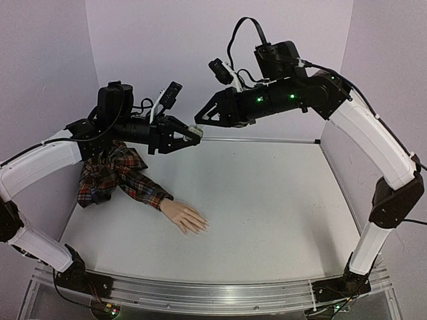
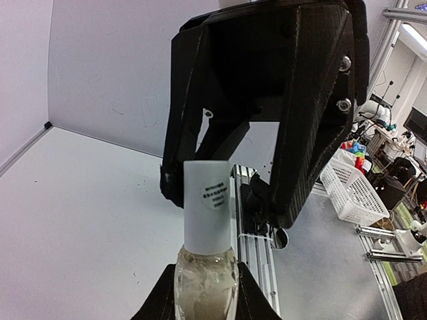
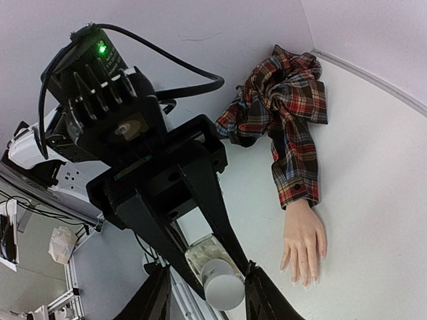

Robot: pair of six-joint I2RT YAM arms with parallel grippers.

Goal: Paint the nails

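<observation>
Presently gripping small bottle (image 2: pixel 203 283) tight in left gripper (image 1: pixel 193 131), straddling its white cap (image 2: pixel 208 207) with right gripper (image 3: pixel 210 298) part open (not clamped), leaving nails (image 1: pixel 200 227) well below on table (image 1: pixel 280 200), nearer left gripper's side, mannequin hand (image 1: pixel 183 217) pointing near-right.

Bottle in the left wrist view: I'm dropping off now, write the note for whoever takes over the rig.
The left gripper is shut on the bottle, held in the air. The right gripper has its jaws either side of the white cap; grip unconfirmed.
The mannequin hand lies flat on the table.
Done: bottle lifted and presented.
Left: uncap, then paint the nails; no polish shows on them.
</observation>
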